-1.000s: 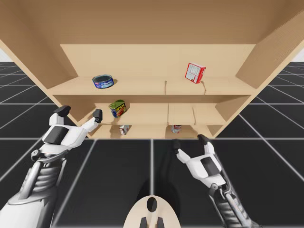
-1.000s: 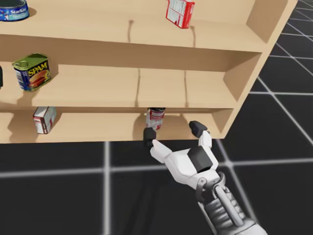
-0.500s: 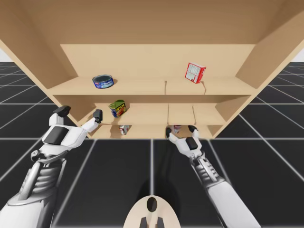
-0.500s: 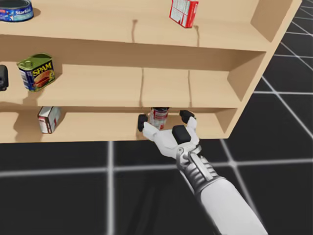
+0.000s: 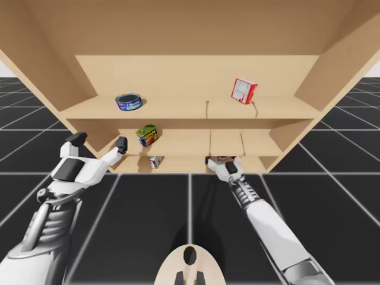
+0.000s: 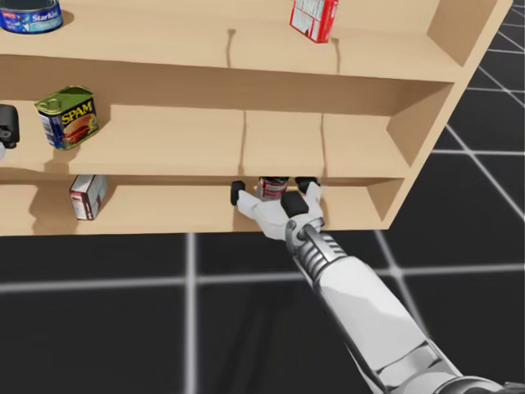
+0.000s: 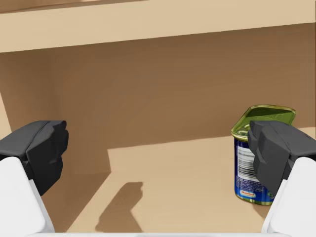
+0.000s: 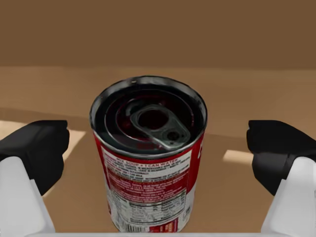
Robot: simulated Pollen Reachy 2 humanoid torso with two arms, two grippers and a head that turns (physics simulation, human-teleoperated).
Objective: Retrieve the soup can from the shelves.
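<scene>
My right pincer is in at the bottom shelf, fingers spread apart with the red soup can upright between them. The right wrist view shows a clear gap on each side, so neither finger touches it. The can stands on that shelf, right of its middle, pull-tab lid up. My left pincer hangs apart as well, facing the middle shelf, where a blue can with a green lid stands partly hidden behind one finger. A small red and white box sits further left on the bottom shelf.
</scene>
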